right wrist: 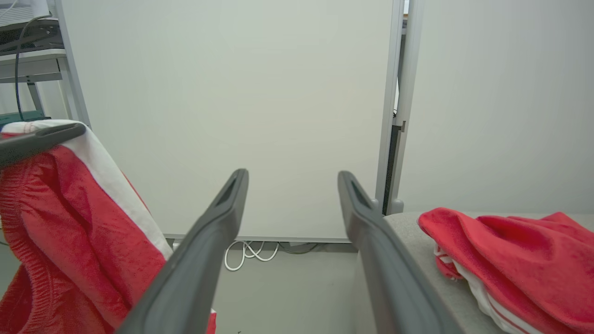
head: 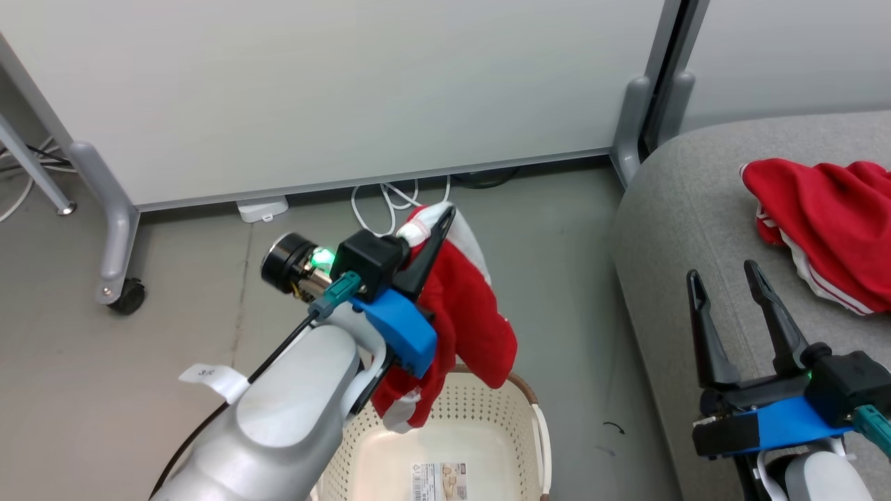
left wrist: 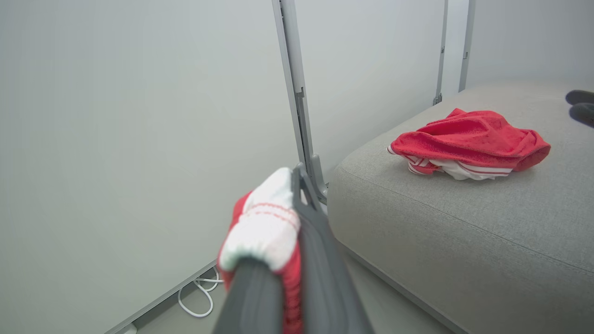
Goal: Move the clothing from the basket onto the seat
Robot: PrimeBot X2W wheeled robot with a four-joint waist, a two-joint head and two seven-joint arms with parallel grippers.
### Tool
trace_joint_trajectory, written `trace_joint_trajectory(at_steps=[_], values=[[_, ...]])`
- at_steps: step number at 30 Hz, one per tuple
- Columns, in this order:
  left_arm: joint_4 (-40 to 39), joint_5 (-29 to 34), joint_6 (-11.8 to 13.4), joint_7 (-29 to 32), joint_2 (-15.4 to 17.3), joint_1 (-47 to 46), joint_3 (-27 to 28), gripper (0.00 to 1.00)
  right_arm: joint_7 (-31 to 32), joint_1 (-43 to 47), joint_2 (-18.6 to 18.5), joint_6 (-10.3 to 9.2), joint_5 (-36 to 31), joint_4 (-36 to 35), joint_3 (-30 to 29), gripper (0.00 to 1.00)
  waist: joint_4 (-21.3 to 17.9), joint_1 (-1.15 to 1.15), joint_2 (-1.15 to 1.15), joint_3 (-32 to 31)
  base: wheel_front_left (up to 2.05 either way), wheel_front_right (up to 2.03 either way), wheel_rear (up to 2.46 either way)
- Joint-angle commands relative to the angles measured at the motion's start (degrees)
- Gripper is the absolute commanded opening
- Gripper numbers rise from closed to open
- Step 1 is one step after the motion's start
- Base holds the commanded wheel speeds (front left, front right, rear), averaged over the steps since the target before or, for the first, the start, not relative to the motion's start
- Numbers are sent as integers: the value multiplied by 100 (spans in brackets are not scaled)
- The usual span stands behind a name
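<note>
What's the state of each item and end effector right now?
left end effector, shut on held garment
right end effector, open, empty
held garment, hanging above basket
second garment, crumpled on seat
basket, upright, no clothing in visible part
seat, bearing one garment

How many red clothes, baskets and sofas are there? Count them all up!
Red clothes: 2 (one hanging from the left end effector, one lying on the sofa)
Baskets: 1
Sofas: 1
Total: 4
</note>
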Motion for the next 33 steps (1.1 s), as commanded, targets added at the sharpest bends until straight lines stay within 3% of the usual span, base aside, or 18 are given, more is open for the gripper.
trace_joint_trajectory(at_steps=[1, 20, 33], values=[[-92, 55, -26, -28, -39, -139, 48, 0, -3, 91, 18, 3, 32, -3, -12, 100, 31, 1, -1, -49, 0, 0, 0], [-956, 279, -133, 0, -200, -614, -45, 0, -3, 185, 68, 3, -2, -64, -16, 100, 101, 1, -1, -258, 0, 0, 0], [-1003, 247, -103, 6, -179, -605, -127, 0, -3, -632, -425, 3, -23, -470, 906, 100, 194, 1, -1, -215, 0, 0, 0]])
